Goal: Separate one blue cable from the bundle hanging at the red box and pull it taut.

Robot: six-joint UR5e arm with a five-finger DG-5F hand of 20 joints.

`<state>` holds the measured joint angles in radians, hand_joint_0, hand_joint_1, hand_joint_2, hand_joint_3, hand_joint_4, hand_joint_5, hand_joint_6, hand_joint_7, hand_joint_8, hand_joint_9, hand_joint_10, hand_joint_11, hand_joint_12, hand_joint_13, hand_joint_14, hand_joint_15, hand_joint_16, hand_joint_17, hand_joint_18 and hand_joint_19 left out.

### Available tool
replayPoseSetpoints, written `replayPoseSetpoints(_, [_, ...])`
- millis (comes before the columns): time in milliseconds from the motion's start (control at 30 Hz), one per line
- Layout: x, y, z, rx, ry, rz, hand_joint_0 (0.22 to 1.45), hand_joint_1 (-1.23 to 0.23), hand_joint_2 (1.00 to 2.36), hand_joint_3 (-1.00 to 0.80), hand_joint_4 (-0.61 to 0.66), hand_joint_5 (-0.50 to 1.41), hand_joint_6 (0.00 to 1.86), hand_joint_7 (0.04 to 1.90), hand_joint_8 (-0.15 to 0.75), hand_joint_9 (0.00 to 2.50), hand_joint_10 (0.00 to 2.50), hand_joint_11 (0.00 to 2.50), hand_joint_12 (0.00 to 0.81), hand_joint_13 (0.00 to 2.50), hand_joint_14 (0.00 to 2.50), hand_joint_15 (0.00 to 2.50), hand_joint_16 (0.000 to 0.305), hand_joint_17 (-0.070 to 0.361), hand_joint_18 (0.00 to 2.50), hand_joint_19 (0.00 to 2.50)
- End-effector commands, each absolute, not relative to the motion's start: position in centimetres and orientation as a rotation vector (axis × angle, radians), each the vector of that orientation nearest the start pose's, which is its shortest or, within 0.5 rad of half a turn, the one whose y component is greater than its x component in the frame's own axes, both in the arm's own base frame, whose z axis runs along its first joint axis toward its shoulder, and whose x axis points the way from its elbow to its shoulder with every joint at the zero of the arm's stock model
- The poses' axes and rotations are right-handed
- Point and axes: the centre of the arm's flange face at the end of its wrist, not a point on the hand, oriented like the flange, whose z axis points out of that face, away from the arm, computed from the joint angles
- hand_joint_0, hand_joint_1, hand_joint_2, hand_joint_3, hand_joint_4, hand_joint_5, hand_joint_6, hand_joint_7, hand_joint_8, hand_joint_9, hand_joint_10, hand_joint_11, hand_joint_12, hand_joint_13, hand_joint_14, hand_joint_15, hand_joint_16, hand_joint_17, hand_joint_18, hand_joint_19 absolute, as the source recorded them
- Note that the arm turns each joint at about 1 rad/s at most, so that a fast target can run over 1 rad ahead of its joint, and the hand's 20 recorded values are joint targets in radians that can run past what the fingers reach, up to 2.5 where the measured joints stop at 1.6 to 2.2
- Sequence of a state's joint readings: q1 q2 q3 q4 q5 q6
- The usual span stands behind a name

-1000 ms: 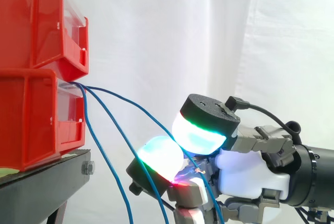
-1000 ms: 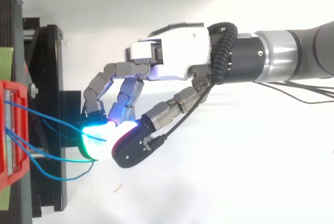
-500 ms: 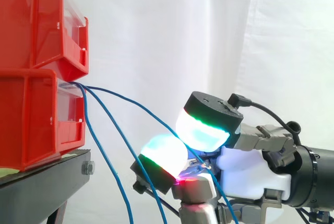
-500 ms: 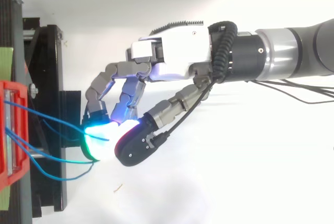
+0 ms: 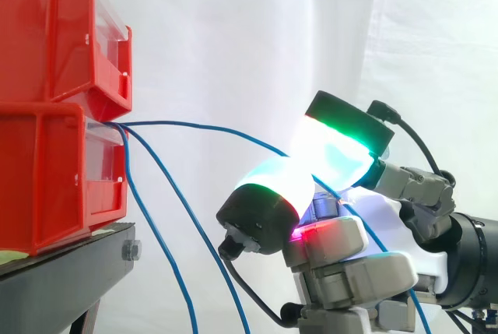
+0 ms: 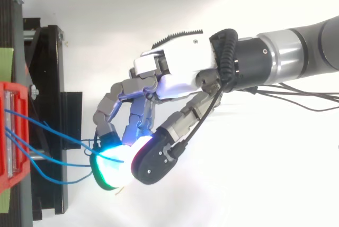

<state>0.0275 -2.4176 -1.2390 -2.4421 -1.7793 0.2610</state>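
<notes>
Grip, side view: hand pinches one blue cable between two glowing pads. The cable runs from the red box in a shallow arc above the hanging bundle. Draw steadily away from the box, keeping the pinch firm.

Top view: hand stands near the box. Pull in line with the cable.

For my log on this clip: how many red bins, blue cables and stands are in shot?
Red bins: 2 (upper, lower)
Blue cables: 3 (one blue cable pinched by the hand, two hanging)
Black stand: 1
Total: 6
</notes>
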Motion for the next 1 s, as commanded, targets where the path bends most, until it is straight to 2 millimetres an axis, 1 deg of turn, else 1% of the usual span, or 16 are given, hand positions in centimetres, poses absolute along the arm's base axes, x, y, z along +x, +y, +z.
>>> replayPoseSetpoints(0, [77.6,-9.5,17.0,1.147,1.148,1.658,0.67,-0.79,1.02,-0.13,0.13,-0.21,0.92,0.91,0.386,1.04,0.01,1.20,0.385,1.30,0.02,1.25,0.049,0.109,1.11,0.89])
replayPoseSetpoints(67, [77.5,-9.6,17.0,1.148,1.154,1.648,0.67,-0.79,1.02,-0.12,0.14,-0.21,0.92,0.90,0.390,1.03,0.01,1.21,0.387,1.34,0.01,1.32,0.048,0.109,1.15,0.95])
replayPoseSetpoints(233, [77.4,-9.5,16.7,1.140,1.169,1.630,0.68,-0.79,1.02,-0.13,0.14,-0.21,0.92,0.91,0.386,1.06,0.00,1.26,0.372,1.38,0.01,1.45,0.048,0.109,1.20,1.01])
replayPoseSetpoints(267, [77.2,-9.6,16.5,1.138,1.175,1.614,0.68,-0.79,1.02,-0.13,0.14,-0.21,0.92,0.91,0.386,1.06,0.00,1.25,0.373,1.39,0.00,1.47,0.048,0.109,1.20,1.00])
replayPoseSetpoints(333, [77.2,-9.7,16.3,1.139,1.174,1.605,0.68,-0.79,1.02,-0.13,0.14,-0.21,0.92,0.91,0.389,1.09,0.00,1.31,0.371,1.40,0.00,1.49,0.049,0.110,1.21,1.01])
replayPoseSetpoints(433, [77.2,-9.7,16.3,1.139,1.171,1.597,0.68,-0.79,1.02,-0.14,0.14,-0.21,0.92,0.91,0.378,1.09,0.05,1.33,0.379,1.40,0.00,1.50,0.049,0.109,1.21,1.02])
replayPoseSetpoints(467, [77.1,-9.7,16.3,1.141,1.170,1.596,0.68,-0.79,1.02,-0.13,0.15,-0.21,0.92,0.91,0.374,1.11,0.21,1.30,0.376,1.39,0.00,1.50,0.049,0.110,1.21,1.01])
replayPoseSetpoints(500, [77.2,-9.7,16.3,1.140,1.169,1.596,0.68,-0.79,1.02,-0.14,0.14,-0.21,0.92,0.90,0.368,1.13,0.43,1.27,0.378,1.39,0.00,1.51,0.049,0.109,1.20,1.01])
replayPoseSetpoints(533, [77.2,-9.8,16.3,1.139,1.168,1.592,0.68,-0.79,1.02,-0.14,0.14,-0.21,0.92,0.91,0.367,1.12,0.43,1.28,0.378,1.39,0.00,1.51,0.049,0.110,1.20,1.01])
replayPoseSetpoints(567, [77.1,-9.8,16.3,1.141,1.168,1.590,0.68,-0.79,1.02,-0.13,0.14,-0.21,0.92,0.91,0.363,1.12,0.58,1.26,0.382,1.39,0.00,1.50,0.049,0.110,1.20,1.01])
replayPoseSetpoints(600, [77.2,-9.8,16.3,1.141,1.164,1.589,0.68,-0.79,1.02,-0.14,0.14,-0.21,0.92,0.91,0.362,1.12,0.64,1.25,0.379,1.39,0.00,1.50,0.049,0.110,1.20,1.01])
replayPoseSetpoints(700, [77.2,-10.0,16.3,1.137,1.160,1.582,0.68,-0.79,1.02,-0.14,0.14,-0.21,0.91,0.91,0.357,1.11,0.72,1.25,0.375,1.39,0.00,1.51,0.049,0.110,1.20,1.01])
replayPoseSetpoints(867, [77.1,-10.5,16.3,1.116,1.166,1.549,0.68,-0.79,1.02,-0.14,0.14,-0.21,0.91,0.90,0.353,1.11,0.74,1.26,0.383,1.39,0.00,1.53,0.049,0.110,1.20,1.01])
replayPoseSetpoints(967, [77.0,-11.1,16.2,1.108,1.160,1.500,0.69,-0.79,1.02,-0.14,0.14,-0.21,0.91,0.91,0.352,1.10,0.75,1.27,0.381,1.39,0.00,1.53,0.049,0.110,1.20,1.00])
